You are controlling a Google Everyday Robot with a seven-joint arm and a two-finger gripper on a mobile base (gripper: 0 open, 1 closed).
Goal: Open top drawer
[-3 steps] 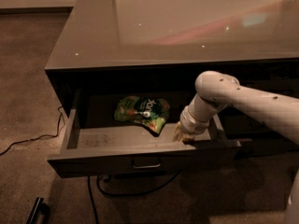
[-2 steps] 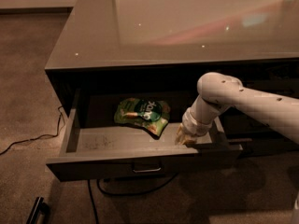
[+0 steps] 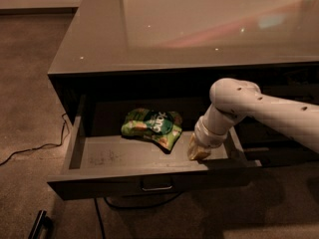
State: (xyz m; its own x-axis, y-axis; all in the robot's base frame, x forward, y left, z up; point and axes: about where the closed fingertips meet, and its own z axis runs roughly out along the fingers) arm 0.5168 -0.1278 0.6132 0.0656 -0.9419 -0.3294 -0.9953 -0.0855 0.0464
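Note:
The top drawer (image 3: 149,179) is a wide, shallow dark grey drawer, pulled far out from under the glossy counter, with a small rectangular pull handle (image 3: 156,187) at the centre of its front. My white arm comes in from the right and bends down into the drawer. The gripper (image 3: 198,151) sits inside the drawer's right part, just behind the front panel, its tan fingertips low against the inner face. A green snack bag (image 3: 151,126) lies on the drawer floor to the gripper's left.
The glossy counter top (image 3: 199,29) overhangs the drawer's back. A black cable (image 3: 30,148) runs over the carpet at the left and another loops under the drawer. A dark object (image 3: 39,224) lies on the floor at bottom left. A right-hand drawer front (image 3: 279,153) sits behind my arm.
The drawer has slid a little further out toward the camera, and my gripper has moved with it, staying behind the front panel.

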